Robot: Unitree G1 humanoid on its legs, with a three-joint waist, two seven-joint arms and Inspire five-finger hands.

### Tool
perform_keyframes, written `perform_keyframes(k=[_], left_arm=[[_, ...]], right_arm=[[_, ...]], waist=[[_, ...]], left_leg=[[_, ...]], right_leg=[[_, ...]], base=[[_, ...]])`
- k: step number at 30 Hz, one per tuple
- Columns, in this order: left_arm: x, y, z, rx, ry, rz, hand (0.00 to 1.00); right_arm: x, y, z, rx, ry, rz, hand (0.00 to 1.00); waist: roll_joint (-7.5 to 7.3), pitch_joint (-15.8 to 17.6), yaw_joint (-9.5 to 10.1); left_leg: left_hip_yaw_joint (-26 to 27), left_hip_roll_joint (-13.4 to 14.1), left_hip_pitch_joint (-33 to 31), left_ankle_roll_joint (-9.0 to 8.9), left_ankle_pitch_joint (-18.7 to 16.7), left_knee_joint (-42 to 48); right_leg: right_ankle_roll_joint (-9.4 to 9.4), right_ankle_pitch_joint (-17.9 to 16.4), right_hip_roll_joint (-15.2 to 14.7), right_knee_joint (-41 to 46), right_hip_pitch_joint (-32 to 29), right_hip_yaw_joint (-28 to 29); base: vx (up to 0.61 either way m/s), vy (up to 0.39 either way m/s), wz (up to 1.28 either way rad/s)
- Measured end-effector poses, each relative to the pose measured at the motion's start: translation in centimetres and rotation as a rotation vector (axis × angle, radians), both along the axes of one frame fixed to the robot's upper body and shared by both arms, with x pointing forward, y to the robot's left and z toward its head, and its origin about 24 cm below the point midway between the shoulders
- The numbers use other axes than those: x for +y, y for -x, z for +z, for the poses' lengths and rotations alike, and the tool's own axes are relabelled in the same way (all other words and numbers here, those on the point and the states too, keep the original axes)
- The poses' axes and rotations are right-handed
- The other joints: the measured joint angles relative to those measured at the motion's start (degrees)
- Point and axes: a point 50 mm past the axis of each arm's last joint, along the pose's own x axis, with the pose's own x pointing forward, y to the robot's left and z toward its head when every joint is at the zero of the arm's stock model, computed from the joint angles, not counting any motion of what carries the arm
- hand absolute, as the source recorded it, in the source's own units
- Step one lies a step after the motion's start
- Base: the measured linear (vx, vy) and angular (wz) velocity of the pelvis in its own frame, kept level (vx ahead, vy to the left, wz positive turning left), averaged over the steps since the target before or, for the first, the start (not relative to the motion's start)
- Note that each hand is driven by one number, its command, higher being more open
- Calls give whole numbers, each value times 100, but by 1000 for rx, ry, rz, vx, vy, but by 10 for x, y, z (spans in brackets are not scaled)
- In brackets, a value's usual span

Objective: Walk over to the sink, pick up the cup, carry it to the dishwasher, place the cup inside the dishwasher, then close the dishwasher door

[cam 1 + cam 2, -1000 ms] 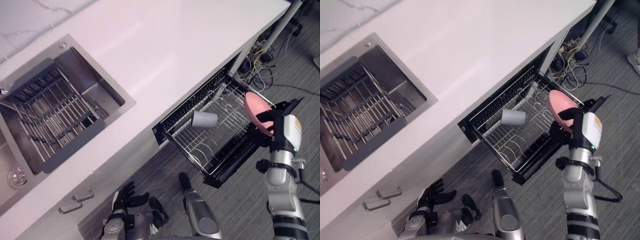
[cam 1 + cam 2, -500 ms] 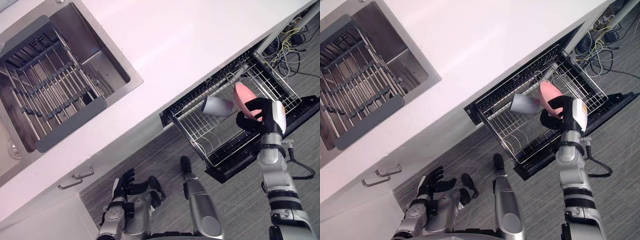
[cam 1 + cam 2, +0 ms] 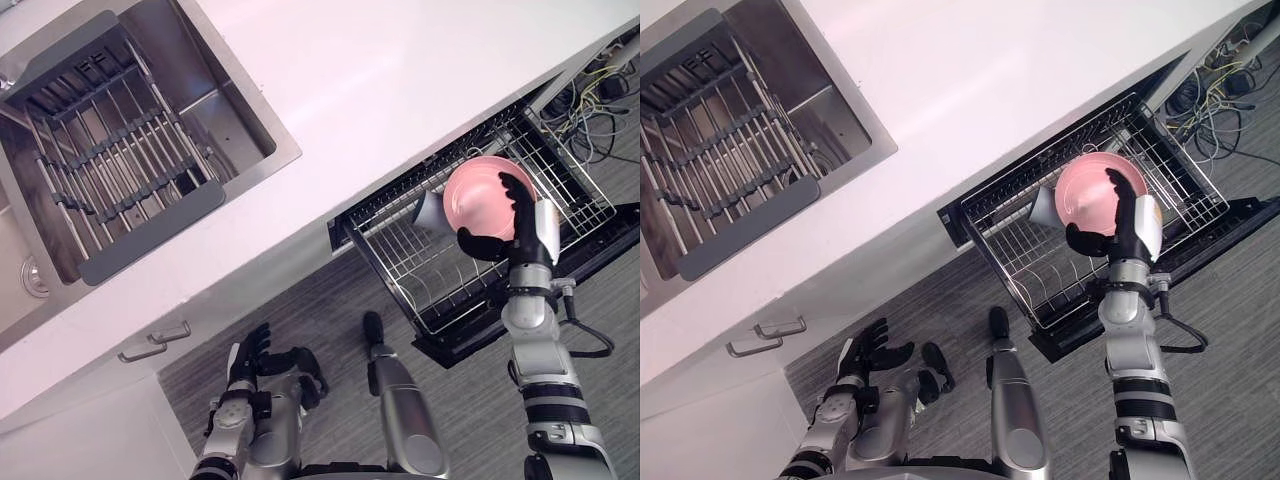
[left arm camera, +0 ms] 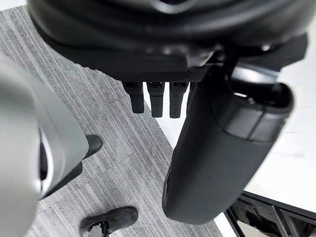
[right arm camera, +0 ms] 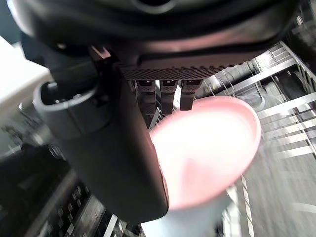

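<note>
Pink cup (image 3: 480, 195), wide like a bowl, was in the robot's right hand (image 3: 517, 240), up over the pulled-out wire rack (image 3: 415, 275) of the dishwasher. The fingers were bent over the far edge of the cup and the thumb pressed on the near edge, so the cup was pinched tight and could not slip. Its open mouth faced up toward the robot's head, and it did not look as if it was resting on the wires yet. A grey cup (image 3: 428, 212) lay on its side in the rack, just beside the pink one. The robot would likely need a free spot for the pink cup so it did not bump the grey one. The dishwasher door (image 3: 465, 345) was fixed to the outer end of the rack, so the rack had to slide back in for it to shut. The left hand (image 3: 247, 357) hung low near the floor with its fingers straight and held nothing. The sink (image 3: 255, 120) was well apart, along the white counter (image 3: 400, 80).
</note>
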Motion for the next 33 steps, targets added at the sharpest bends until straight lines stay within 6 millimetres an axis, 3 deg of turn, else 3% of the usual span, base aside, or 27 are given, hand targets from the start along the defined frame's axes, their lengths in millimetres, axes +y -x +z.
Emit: perform_keyframes(k=[10,15,20,24,25,29,33], left_arm=[[0,7,-5,37,17,23,90],[6,16,-10,70,19,55,90],[11,19,-11,82,13,77,90],[8,23,-14,94,29,67,90],[8,27,-16,104,31,66,90],[9,32,-18,116,29,69,90],[10,31,-18,115,27,70,90]], right_arm=[[-4,58,9,-113,-5,-71,90],[-12,91,3,-143,-68,-148,90],[-20,127,-24,-114,-239,-270,90],[-20,153,-64,-55,-477,-348,90],[-21,158,-81,-27,-589,-366,90],[-14,164,-121,44,-834,-382,90],[1,155,-143,68,-1019,-337,90]], waist=[[-168,42,-125],[-256,-16,-216],[-421,-289,-228],[-466,-557,-255],[-460,-622,-257],[-458,-666,-273],[-451,-657,-261]], left_leg=[[-9,57,403,-28,-119,36],[33,66,686,-46,-129,-76],[124,83,899,-63,-139,-166],[194,101,1058,-91,-237,-109],[238,131,1090,-93,-307,-40],[335,146,1036,-81,-405,67],[318,177,796,-89,-417,259]], right_leg=[[-1,-112,8,-83,454,-97],[-4,-69,49,-164,710,-85],[-8,-107,76,-172,848,-90],[-38,-332,51,-1,910,-145],[-59,-373,41,84,905,-180],[-89,-392,-3,243,773,-224],[-119,-387,-22,413,533,-245]], base=[[1,-7,-1],[87,7,-4],[60,-2,-8],[-11,6,-8],[-32,15,-21],[-24,17,-14],[2,0,1]])
